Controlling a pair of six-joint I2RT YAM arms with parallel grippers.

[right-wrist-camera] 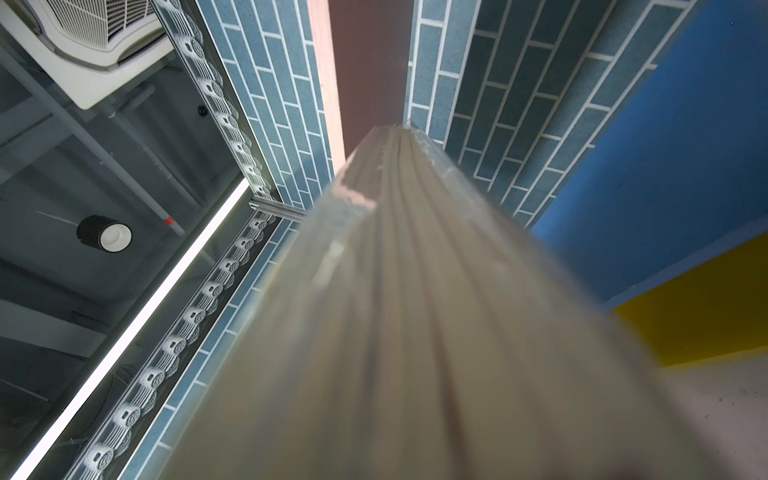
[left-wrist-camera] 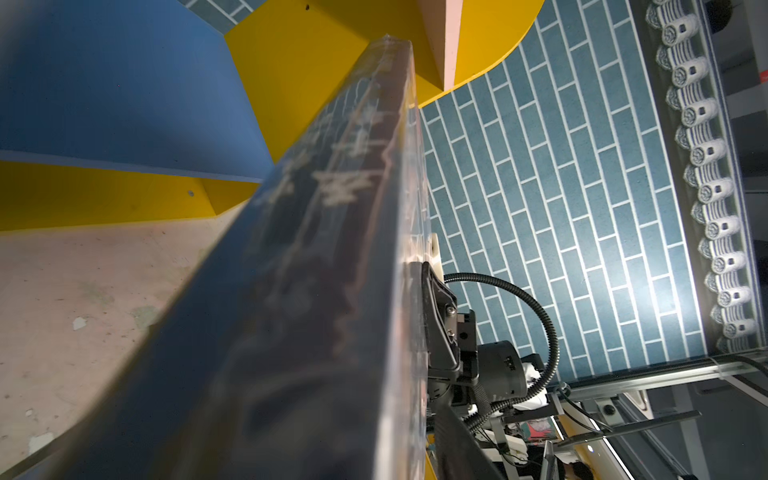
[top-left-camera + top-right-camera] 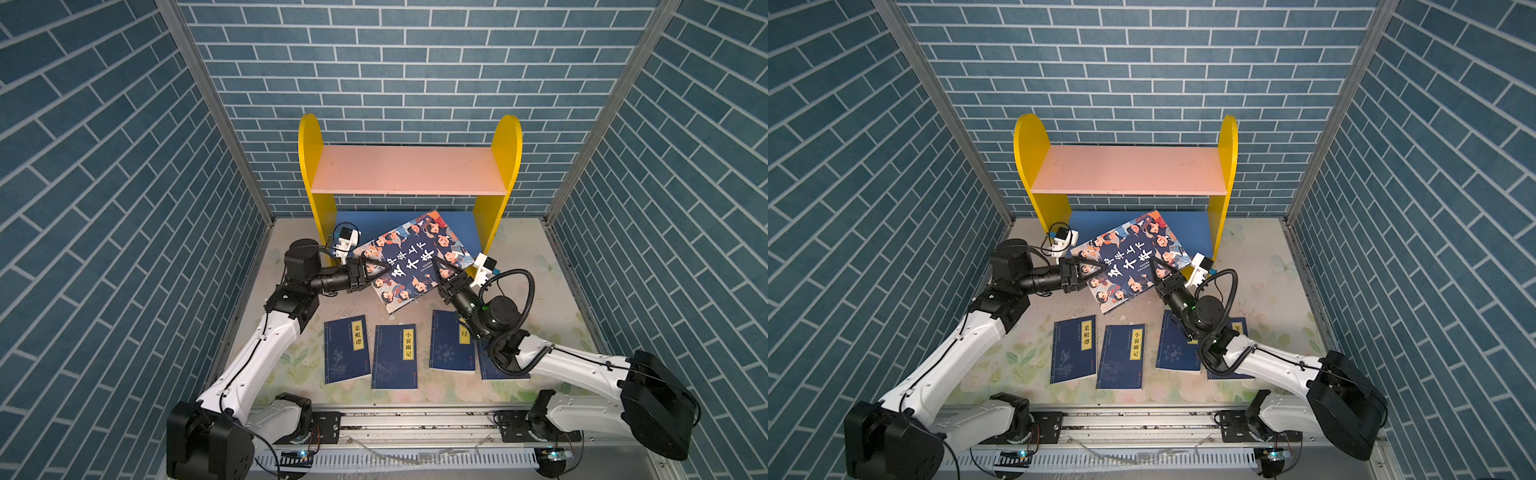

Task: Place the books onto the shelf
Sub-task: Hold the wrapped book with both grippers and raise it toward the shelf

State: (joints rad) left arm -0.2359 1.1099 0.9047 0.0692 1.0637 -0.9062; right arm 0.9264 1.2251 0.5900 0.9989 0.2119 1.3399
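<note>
The cartoon book (image 3: 415,257) hangs tilted in front of the shelf (image 3: 409,170), its far corner over the blue board (image 3: 465,232) and its near corner above the table (image 3: 552,316); whether that far corner rests on the board cannot be told. The left gripper (image 3: 380,269) straddles the book's left edge. The left wrist view shows the blurred dark spine (image 2: 311,249) close up, so whether these jaws press or stand loose cannot be told. The right gripper (image 3: 441,270) reaches in from the near right, jaws closed on the book's page edge (image 1: 415,291), and 1 finger (image 2: 440,316) lies flat against the cover. The shelf's pink board is bare. 4 navy books lie flat in a row on the table near the arm bases: 1 at the left (image 3: 347,349), 1 beside it (image 3: 395,357), 1 right of centre (image 3: 453,340), and the last (image 3: 494,372) mostly hidden under the right arm.
</note>
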